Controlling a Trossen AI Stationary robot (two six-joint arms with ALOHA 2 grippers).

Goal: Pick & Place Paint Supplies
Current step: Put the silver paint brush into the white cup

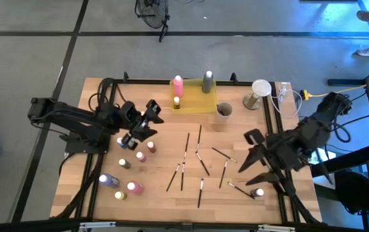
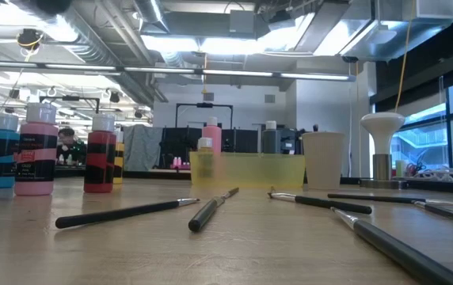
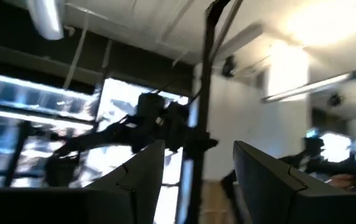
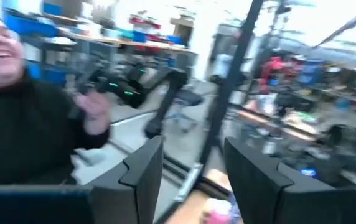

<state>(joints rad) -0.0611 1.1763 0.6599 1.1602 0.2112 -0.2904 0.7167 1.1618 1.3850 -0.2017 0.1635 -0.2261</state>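
From above, we see a wooden desk (image 1: 171,200) with paint supplies spread over it. The left gripper (image 1: 147,120) hangs over the desk's left half, above a cluster of small paint bottles (image 1: 135,156) that runs down toward the near left corner, including a purple bottle (image 1: 109,181) and a pink bottle (image 1: 135,187). Its fingers stand apart with nothing between them. The right gripper (image 1: 252,161) sits over the right side, its two fingers spread wide and holding nothing; a small bottle (image 1: 258,192) lies by the near right edge just beside the lower finger. Thin dark paintbrushes (image 1: 200,164) lie scattered across the middle of the desk. At the far edge a translucent yellow tray (image 1: 199,103) carries a pink bottle (image 1: 178,86) and a grey bottle (image 1: 208,81) upright, with a grey-beige cup (image 1: 224,110) just beside it at its right corner and a white lamp-like stand (image 1: 260,89) further right.

At desk level, we see bottles (image 2: 35,154) standing upright at the left, brushes (image 2: 213,208) lying flat in front, and the tray (image 2: 247,169) and cup (image 2: 323,158) behind them. Neither gripper appears here.

Through the left wrist camera, the left fingers (image 3: 135,183) stand parted and empty, aimed at the room.

Through the right wrist camera, the right fingers (image 4: 142,167) stand parted and empty; a person (image 4: 28,124) in a dark top is beyond the desk, one hand (image 4: 94,115) raised.
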